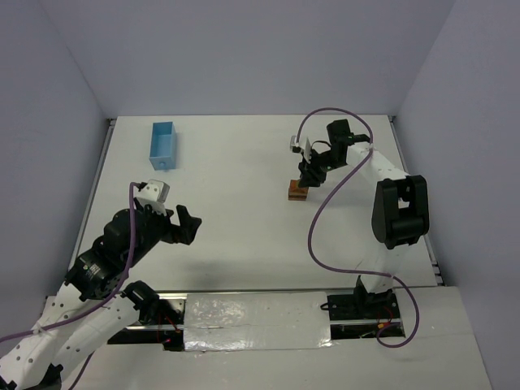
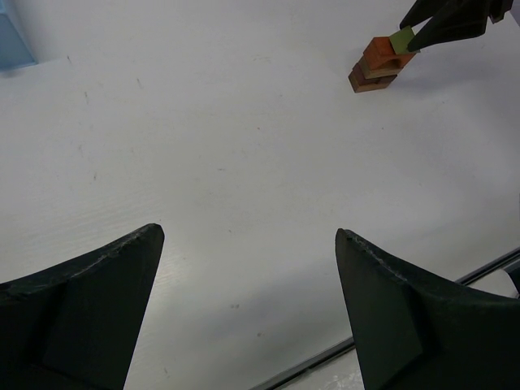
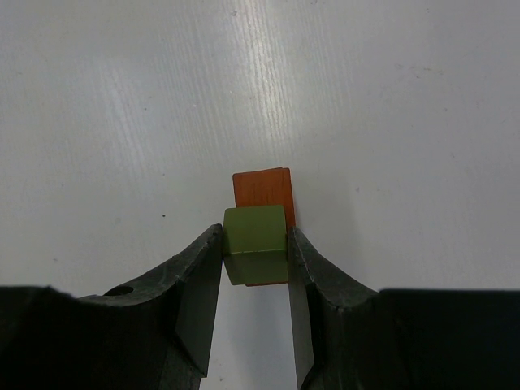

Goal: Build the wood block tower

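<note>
The wood block tower (image 1: 297, 192) stands right of the table's middle, with an orange-red block (image 3: 262, 188) on top of brown pieces (image 2: 372, 79). My right gripper (image 3: 255, 253) is shut on the olive-green piece (image 3: 255, 242) and holds it directly over the orange-red block. Whether the piece rests on that block does not show. The left wrist view shows the green piece (image 2: 401, 40) at the stack's upper right edge, between the right gripper's dark fingers (image 2: 445, 26). My left gripper (image 2: 248, 236) hangs open over bare table at the near left (image 1: 188, 225), with nothing between its fingers.
A light blue rectangular box (image 1: 162, 145) lies at the far left, and one corner of the box (image 2: 11, 45) shows in the left wrist view. The right arm's purple cable (image 1: 318, 219) loops over the table. A metal rail (image 2: 406, 327) runs along the near edge.
</note>
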You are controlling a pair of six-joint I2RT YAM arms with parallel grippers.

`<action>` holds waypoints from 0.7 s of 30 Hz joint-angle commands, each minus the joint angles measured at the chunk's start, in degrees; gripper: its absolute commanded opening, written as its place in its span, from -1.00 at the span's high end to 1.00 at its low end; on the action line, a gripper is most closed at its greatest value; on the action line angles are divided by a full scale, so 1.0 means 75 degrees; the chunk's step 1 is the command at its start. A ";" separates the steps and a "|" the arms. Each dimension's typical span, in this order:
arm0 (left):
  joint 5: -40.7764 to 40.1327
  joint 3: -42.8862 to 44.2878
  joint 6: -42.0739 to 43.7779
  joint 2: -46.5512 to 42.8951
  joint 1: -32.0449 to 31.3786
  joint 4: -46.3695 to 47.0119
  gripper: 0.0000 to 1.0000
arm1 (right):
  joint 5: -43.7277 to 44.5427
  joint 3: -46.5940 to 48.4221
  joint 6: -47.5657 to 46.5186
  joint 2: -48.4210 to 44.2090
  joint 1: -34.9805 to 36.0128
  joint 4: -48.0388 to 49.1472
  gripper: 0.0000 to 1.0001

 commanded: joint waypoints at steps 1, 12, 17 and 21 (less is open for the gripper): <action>-0.0024 -0.0009 0.0120 -0.0122 -0.0067 0.0252 -0.99 | -0.0193 0.0319 -0.0023 0.0014 -0.0039 0.0205 0.71; -0.0024 -0.0009 0.0120 -0.0122 -0.0149 0.0252 -0.99 | -0.0299 0.0424 0.0012 0.0166 -0.0016 0.0194 0.66; -0.0012 -0.0009 0.0132 -0.0146 -0.0172 0.0252 -0.99 | -0.0264 0.0436 0.0012 0.0236 -0.0004 0.0147 0.64; -0.0012 -0.0009 0.0132 -0.0146 -0.0207 0.0263 -0.99 | -0.0240 0.0424 0.0024 0.0237 0.0019 0.0147 0.52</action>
